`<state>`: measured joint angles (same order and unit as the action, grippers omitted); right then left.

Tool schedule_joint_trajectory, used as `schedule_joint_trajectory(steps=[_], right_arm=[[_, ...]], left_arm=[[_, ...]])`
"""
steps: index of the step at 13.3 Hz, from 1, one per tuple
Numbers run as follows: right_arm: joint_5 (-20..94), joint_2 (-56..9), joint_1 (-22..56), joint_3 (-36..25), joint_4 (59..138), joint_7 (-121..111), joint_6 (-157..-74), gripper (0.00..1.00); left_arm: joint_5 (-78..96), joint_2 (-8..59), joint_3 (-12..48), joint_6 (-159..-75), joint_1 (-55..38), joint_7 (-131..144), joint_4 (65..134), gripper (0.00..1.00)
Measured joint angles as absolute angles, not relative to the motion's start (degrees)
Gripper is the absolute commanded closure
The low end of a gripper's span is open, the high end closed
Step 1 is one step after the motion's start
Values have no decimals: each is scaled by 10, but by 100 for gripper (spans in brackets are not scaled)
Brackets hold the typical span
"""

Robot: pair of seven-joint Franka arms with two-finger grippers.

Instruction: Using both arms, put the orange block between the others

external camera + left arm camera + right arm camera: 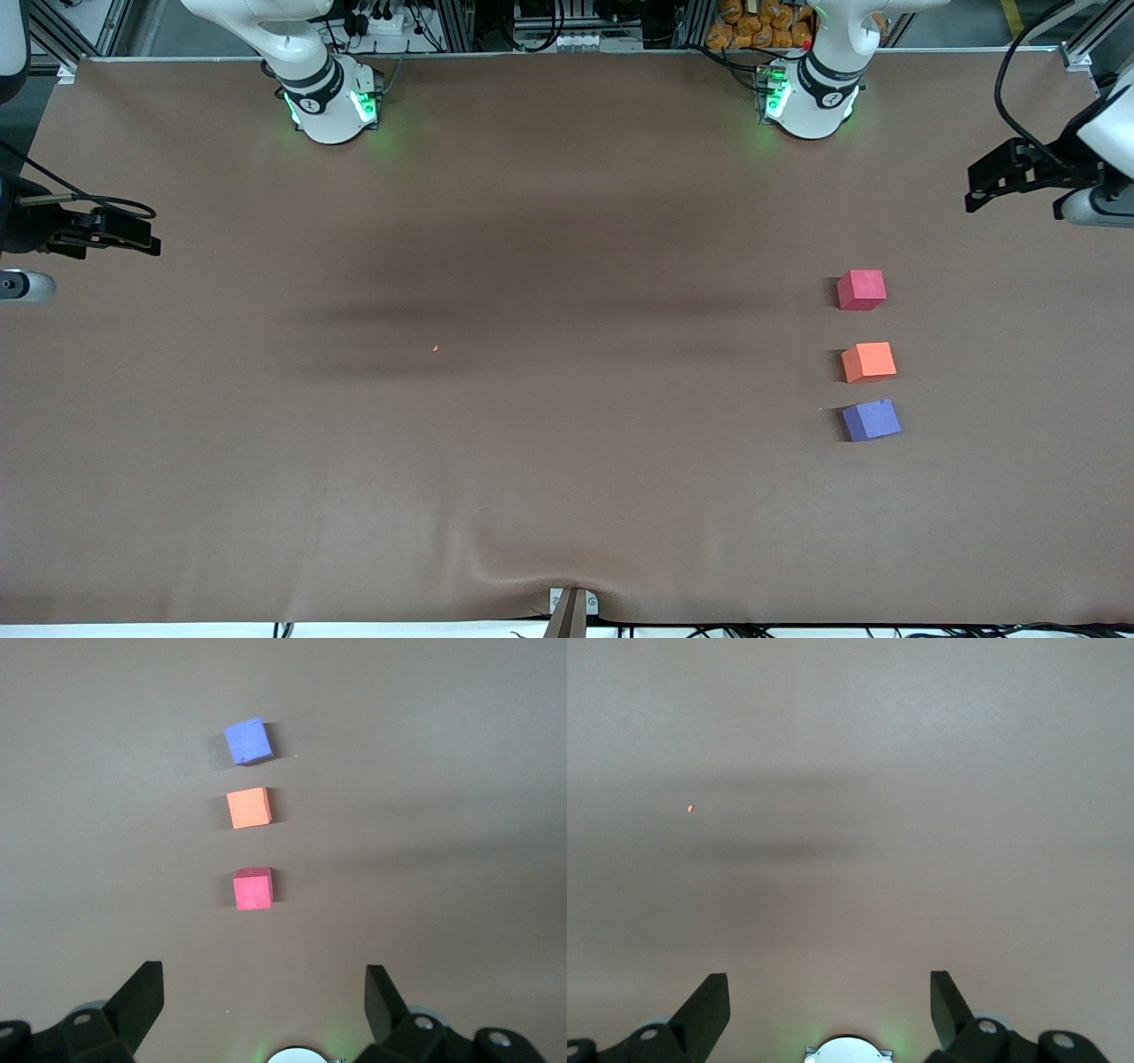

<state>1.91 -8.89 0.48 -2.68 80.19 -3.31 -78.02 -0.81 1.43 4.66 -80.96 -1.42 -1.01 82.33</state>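
Orange block [868,361] sits on table [532,443] toward left arm's end, in line between pinkish-red cube [861,290] and purple cube [872,420], touching neither; gap to purple narrower. Placement judged done.
Left gripper [264,1001] hangs over table edge at left arm's end, fingers spread, nothing held.
Right gripper [829,1001] over bare table at right arm's end, fingers spread, empty; arm waits.
Orange crumb [435,348] lies mid-table.
Advice: leave row undisturbed; keep both grippers high and clear of cubes.
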Motion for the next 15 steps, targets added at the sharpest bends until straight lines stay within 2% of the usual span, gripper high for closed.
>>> schedule_joint_trajectory(steps=[15], right_arm=[[19,-85,5,-28,783,-33,-768,0]], left_arm=[[-8,18,48,-809,-9,75,826,0]])
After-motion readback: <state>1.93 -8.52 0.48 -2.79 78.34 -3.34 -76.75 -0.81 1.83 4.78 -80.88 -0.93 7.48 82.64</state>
